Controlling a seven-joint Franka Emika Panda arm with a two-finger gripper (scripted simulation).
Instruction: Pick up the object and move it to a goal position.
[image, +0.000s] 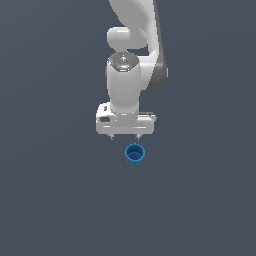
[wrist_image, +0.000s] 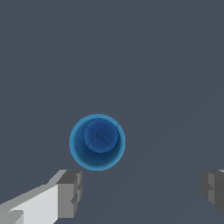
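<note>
The object is a small bright blue cup (image: 135, 154), upright on the flat grey floor with its hollow facing up. In the wrist view the cup (wrist_image: 97, 141) shows from above, round, with a darker blue bottom. My white gripper (image: 125, 137) hangs just above and slightly toward the exterior view's left of the cup. It is open, its two grey fingertips (wrist_image: 70, 192) spread wide with nothing between them. The cup lies ahead of the gap between the fingers, not inside it.
The white arm (image: 132, 60) rises behind the gripper toward the top of the exterior view. A plain grey surface (image: 50, 200) surrounds the cup on every side. No goal marker shows.
</note>
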